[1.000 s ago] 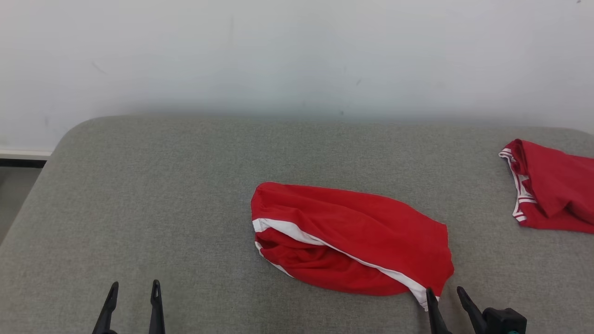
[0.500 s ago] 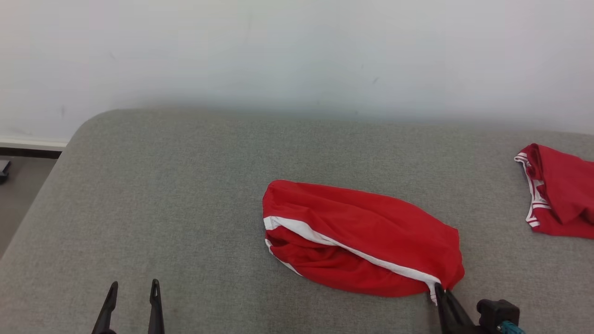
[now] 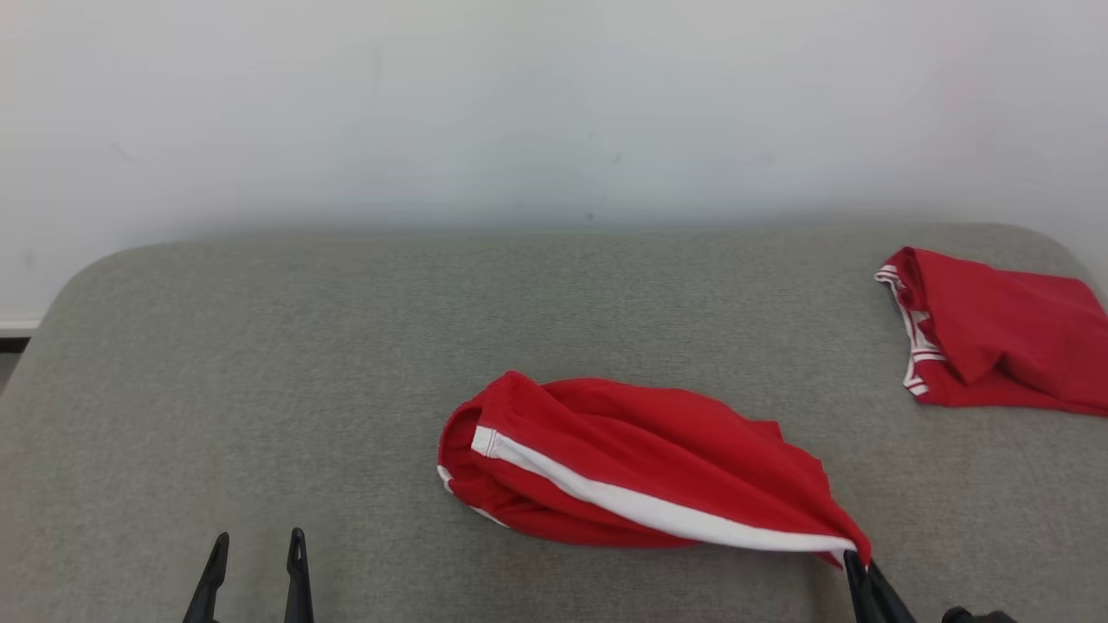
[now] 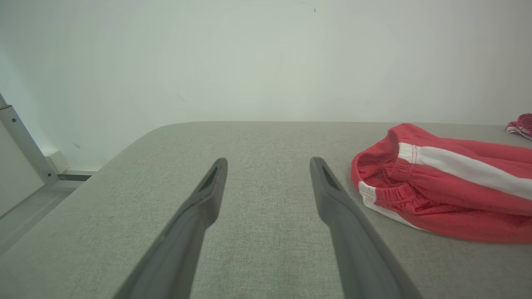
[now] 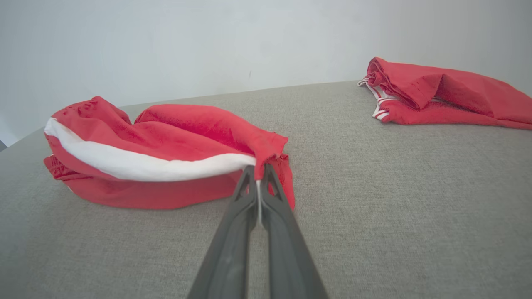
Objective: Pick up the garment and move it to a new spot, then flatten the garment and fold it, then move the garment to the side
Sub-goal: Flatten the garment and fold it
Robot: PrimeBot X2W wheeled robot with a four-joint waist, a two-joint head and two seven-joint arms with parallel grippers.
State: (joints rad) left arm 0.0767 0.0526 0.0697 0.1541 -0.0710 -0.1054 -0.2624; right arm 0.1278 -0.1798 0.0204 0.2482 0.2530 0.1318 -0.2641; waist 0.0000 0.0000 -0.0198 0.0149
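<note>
The garment [image 3: 623,459] is a pair of red shorts with a white side stripe, crumpled in the middle of the grey padded table [image 3: 303,346]. My right gripper [image 3: 857,567] is shut on the garment's near right corner, and that corner is lifted and pulled toward me. In the right wrist view the garment [image 5: 158,153] stretches left from my right gripper [image 5: 257,172], with cloth pinched between the fingers. At the lower left, apart from the garment, my left gripper [image 3: 256,547] stands open. The left wrist view shows the left gripper [image 4: 268,164] holding nothing, with the garment [image 4: 440,187] at its right.
A second red garment [image 3: 995,333] with white trim lies at the table's far right, also seen in the right wrist view as a red garment [image 5: 440,93]. A white wall [image 3: 554,104] rises behind the table. The table's left edge drops to the floor [image 4: 25,207].
My right gripper closed on the garment's near right corner and pulled it up and toward me, stretching the cloth. The camera shifted. My left gripper stayed open and moved slightly.
</note>
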